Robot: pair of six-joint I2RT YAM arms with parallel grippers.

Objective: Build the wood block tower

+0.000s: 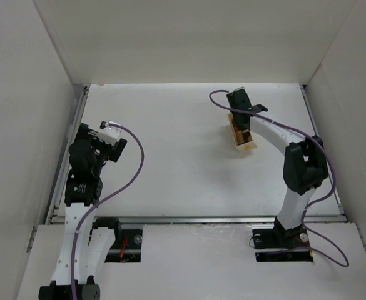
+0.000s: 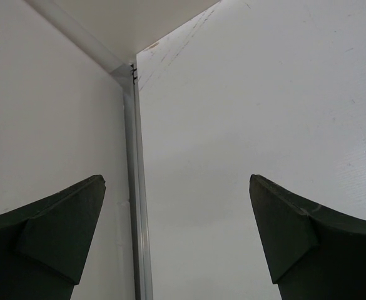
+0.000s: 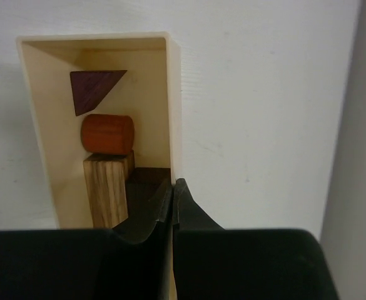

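the right gripper [image 3: 172, 200] has its two black fingers pressed together, and they seem to be pinching the thin right-hand wall of the pale cream rectangular open-topped box [image 3: 146, 100]: a pale sliver shows in the seam between them, in line with that wall. everything the tower needs lies just to the left of the jaws, inside the box, and none of it is stacked yet. nearest, touching or just under the left finger, is a dark brown wooden block [image 3: 148, 178], partly hidden. beside it is a tan striped rectangular wooden block [image 3: 104, 190], then a reddish-orange wooden cylinder [image 3: 107, 134] lying on its side, and farthest off a dark purple-brown wooden triangular block [image 3: 95, 89]. the pieces run in a row along the box's long axis, which points straight away from the fingers. so my judgement is that any reach for a block means letting go of the wall and shifting left over the row. the left gripper [image 2: 176, 187] is spread wide over the bare white table [image 1: 183, 162], holding nothing, well apart from the box near the left wall. the right arm is plainly the nearer one.
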